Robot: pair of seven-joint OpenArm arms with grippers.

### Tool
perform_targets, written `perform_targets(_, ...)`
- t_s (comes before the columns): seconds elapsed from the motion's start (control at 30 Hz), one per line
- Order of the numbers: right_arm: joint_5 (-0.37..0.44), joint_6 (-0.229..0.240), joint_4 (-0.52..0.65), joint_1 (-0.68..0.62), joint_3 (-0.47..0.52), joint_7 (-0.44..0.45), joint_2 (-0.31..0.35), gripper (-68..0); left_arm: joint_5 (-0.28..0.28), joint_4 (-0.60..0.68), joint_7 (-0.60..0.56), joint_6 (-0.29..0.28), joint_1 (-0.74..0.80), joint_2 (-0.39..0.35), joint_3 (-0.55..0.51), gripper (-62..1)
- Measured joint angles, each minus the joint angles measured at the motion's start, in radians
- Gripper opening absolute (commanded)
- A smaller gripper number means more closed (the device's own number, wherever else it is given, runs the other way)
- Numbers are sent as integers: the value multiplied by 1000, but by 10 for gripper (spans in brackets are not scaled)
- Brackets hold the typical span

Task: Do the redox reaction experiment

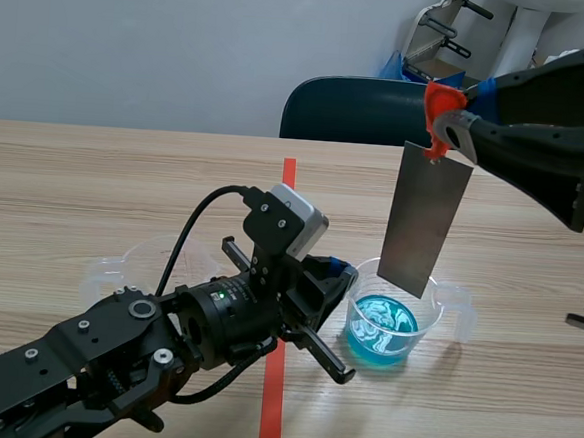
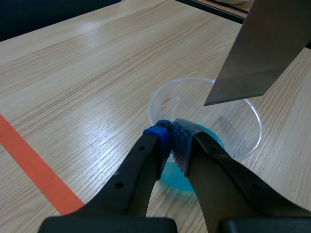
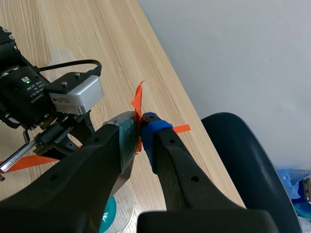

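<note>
Metal plate (image 1: 427,216) hangs upright from the right hand (image 1: 449,125), whose fingers are pinched on an orange-red tab (image 1: 438,104) at its top edge, directly over a clear beaker (image 1: 440,315) of blue liquid (image 1: 382,326) standing toward the near edge of the surface (image 1: 124,187), right of its middle. The left hand (image 1: 333,282) is closed on the beaker's near rim, apparently steadying it. The dipping step looks about to begin: the next move calls for the left hand to open and back away while the plate stays still. From between the arms the plate's lower corner overlaps the rim, so its depth is hard to judge; the left wrist camera suggests it is above the liquid. A second beaker (image 1: 133,268) sits partly hidden behind the left arm.
</note>
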Motion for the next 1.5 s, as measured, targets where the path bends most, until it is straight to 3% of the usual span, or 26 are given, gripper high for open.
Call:
perform_targets(0.37,0,0,0,0,0,0,0,-667,0,8,0,0,4,-17,0,-582)
perform_targets(0.77,0,0,0,0,0,1,0,-667,0,284,-82,0,212,-295,-2,-576)
perform_targets(0.9,0,0,0,0,0,1,0,-667,0,379,-108,19,326,-388,-2,-495)
perform_targets(0.97,0,0,0,0,0,1,0,-667,1,417,-116,39,373,-416,-2,-413)
perform_targets(1.0,0,0,0,0,0,1,0,-667,0,431,-116,65,392,-421,-2,-344)
perform_targets(1.1,0,0,0,0,0,4,0,-667,-11,453,-116,113,416,-420,-4,-39)
perform_targets(1.13,0,0,0,0,0,4,0,-667,-11,457,-117,113,417,-418,-8,14)
perform_targets(1.4,0,0,0,0,0,14,0,-667,-12,467,-118,122,430,-415,-15,14)
perform_targets(1.5,0,0,0,0,0,14,0,-667,-46,467,-97,159,430,-415,-15,14)
